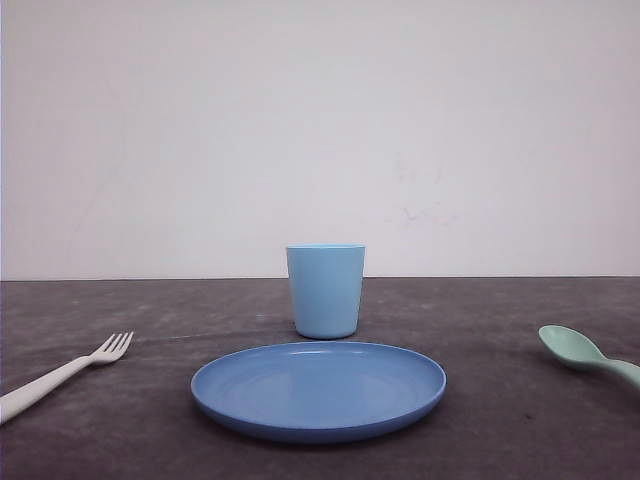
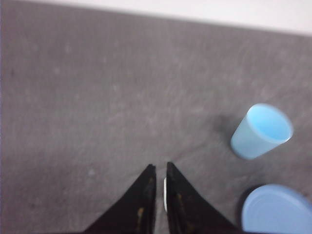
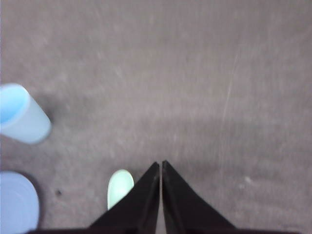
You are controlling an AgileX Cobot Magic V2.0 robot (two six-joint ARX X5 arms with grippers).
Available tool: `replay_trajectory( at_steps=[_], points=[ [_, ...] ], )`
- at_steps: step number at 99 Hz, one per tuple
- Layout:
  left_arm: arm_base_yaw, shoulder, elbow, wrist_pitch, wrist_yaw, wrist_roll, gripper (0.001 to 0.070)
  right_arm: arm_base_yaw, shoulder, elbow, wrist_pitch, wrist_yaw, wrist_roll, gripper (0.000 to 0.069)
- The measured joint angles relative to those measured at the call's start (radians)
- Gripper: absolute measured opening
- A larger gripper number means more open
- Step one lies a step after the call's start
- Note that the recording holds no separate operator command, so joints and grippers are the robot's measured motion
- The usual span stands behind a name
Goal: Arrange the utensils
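Fork (image 1: 62,372), spoon (image 1: 588,356) flanking plate (image 1: 318,389)

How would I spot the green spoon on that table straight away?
Start at the blue round plate in the middle of the dark table, below the light blue cup. Look far right: the spoon lies there alone, mint green with an oval bowl, unlike the white fork at far left.

The left claw (image 2: 159,179) hung nearly closed over the grey tabletop (image 2: 97,97), with a light blue cup (image 2: 261,131) and blue plate (image 2: 275,209) off to one side.
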Motion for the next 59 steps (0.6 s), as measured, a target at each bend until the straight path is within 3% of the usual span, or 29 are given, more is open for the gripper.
replay_trajectory(
  at_steps=[10, 15, 49, 54, 59],
  points=[
    [-0.054, 0.059, 0.0, 0.0, -0.098, 0.008, 0.0012, 0.013, 0.054, 0.0, -0.002, 0.003, -0.006, 0.0009],
    [-0.071, 0.089, 0.0, -0.001, -0.123, 0.011, 0.0012, 0.018, 0.08, 0.0, -0.003, 0.004, -0.01, 0.0009],
    [-0.086, 0.179, 0.0, -0.001, -0.129, 0.027, 0.0012, 0.021, 0.134, 0.0, -0.004, 0.004, -0.023, 0.0016],
    [-0.085, 0.179, 0.0, -0.001, -0.129, 0.027, 0.0012, 0.021, 0.134, 0.0, -0.004, 0.004, -0.025, 0.006],
    [-0.085, 0.179, 0.0, -0.001, -0.129, 0.026, 0.0035, 0.021, 0.134, 0.0, -0.004, 0.004, -0.026, 0.0154]
  ],
)
